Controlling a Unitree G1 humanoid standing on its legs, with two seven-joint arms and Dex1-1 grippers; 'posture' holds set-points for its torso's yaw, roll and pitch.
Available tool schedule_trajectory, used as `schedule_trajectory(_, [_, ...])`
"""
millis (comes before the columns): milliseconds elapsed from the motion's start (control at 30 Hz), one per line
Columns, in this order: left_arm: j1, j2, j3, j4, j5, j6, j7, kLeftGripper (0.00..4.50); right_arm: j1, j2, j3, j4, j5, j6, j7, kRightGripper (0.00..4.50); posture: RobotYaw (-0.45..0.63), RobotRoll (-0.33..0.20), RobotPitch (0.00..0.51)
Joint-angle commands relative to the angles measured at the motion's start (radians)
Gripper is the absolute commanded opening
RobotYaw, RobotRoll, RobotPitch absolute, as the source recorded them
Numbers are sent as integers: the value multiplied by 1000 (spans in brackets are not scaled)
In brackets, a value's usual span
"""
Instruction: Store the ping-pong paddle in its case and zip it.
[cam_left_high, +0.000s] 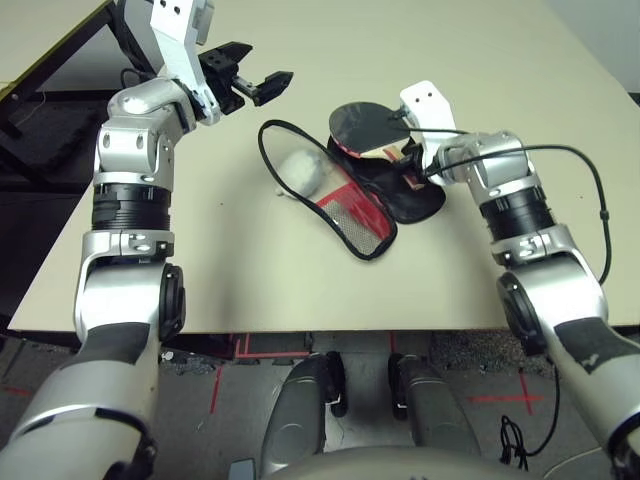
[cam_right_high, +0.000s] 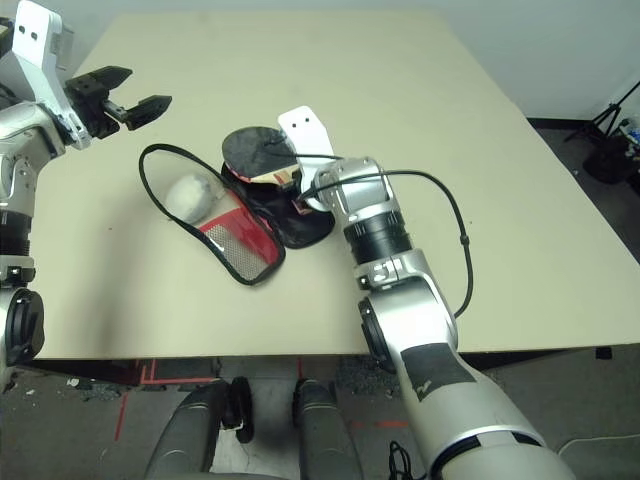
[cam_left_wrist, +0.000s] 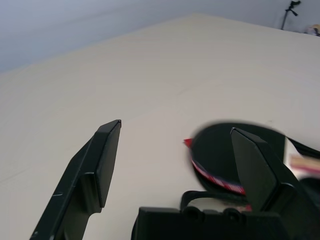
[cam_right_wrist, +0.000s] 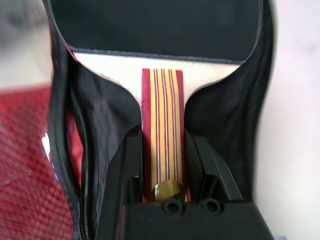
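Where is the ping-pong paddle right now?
The ping-pong paddle is near the table's middle, its handle gripped by the right gripper, its black face over the far end of the open case.

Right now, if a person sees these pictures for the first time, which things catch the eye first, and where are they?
The round black-faced ping-pong paddle with its red-and-yellow striped handle stands out near the table's middle, gripped at the handle by the right gripper over the open black-and-red fabric case. A fluffy white pompom lies on the case's flap. The left gripper hangs open and empty above the beige table, left of the case.
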Motion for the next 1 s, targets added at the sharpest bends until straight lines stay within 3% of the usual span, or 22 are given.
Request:
schedule_trajectory(33, [8, 4, 5, 4, -5, 4, 1, 4500, 11, 9, 9, -27, -2, 10, -14, 1166, 50, 0, 142])
schedule_trajectory(833, [-17, -5, 0, 40, -9, -12, 4, 4500, 25, -10, 24, 28, -41, -66, -26, 1166, 30, 0, 148])
schedule_trajectory(1000, [-25, -13, -6, 46, -8, -10, -1, 4500, 26, -27, 14, -17, -27, -46, -15, 2803, 16, 0, 156])
